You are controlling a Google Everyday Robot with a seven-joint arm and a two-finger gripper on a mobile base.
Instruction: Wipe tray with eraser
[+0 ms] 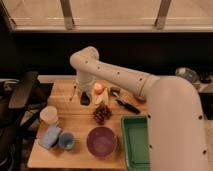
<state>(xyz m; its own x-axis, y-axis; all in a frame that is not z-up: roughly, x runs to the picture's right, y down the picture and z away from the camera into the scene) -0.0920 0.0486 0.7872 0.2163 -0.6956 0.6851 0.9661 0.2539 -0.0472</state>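
Observation:
The green tray (135, 145) lies at the table's front right, partly hidden by my arm. My gripper (83, 94) points down over the back left of the table, far left of the tray. It is shut on the eraser (85, 100), a small dark block that hangs below it well above the wood.
A purple bowl (101, 141) stands left of the tray. Grapes (102, 113), a yellow and orange fruit piece (100, 92) and a black-handled utensil (126, 104) lie near the gripper. A white cup (48, 115), a blue sponge block (50, 136) and a small blue cup (66, 141) stand at front left.

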